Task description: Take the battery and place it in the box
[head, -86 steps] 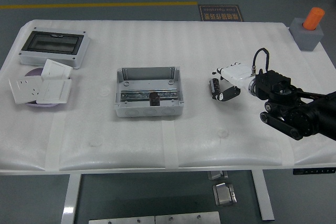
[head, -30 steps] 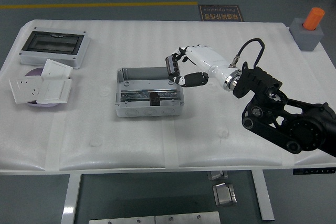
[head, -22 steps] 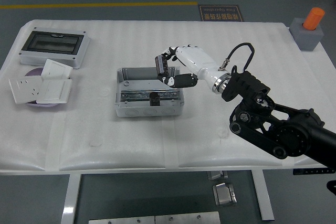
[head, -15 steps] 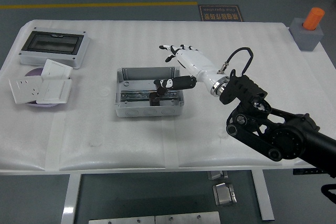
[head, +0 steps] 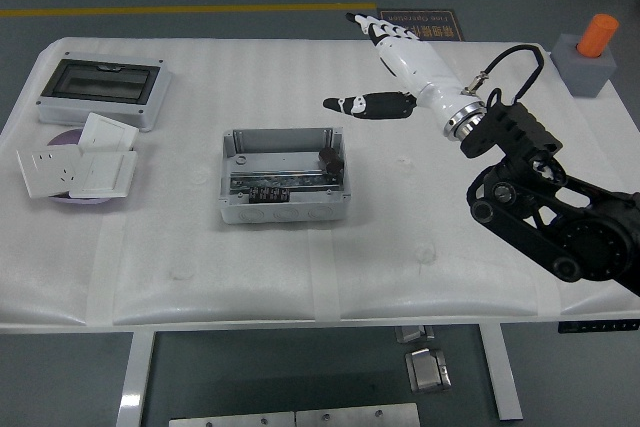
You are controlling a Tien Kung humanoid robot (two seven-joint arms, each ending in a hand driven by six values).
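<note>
Left of the box (head: 285, 175), white wall sockets (head: 75, 168) overlap on a purple disc, and a grey enclosure with a dark window (head: 103, 91) lies behind them. The shallow grey box sits on the ribbed white foam bench (head: 200, 277); the dark cylindrical battery (head: 327, 158) rests inside near the middle of its front side. Right of the box, the glossy white right hand (head: 385, 62) hovers released, fingers spread.

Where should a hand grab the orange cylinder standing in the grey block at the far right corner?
Grip the orange cylinder around its exposed upper part, coming from above or the near side. It leans slightly, with its lower end sunk in the grey block, so only the upper part is free to pinch.
</note>
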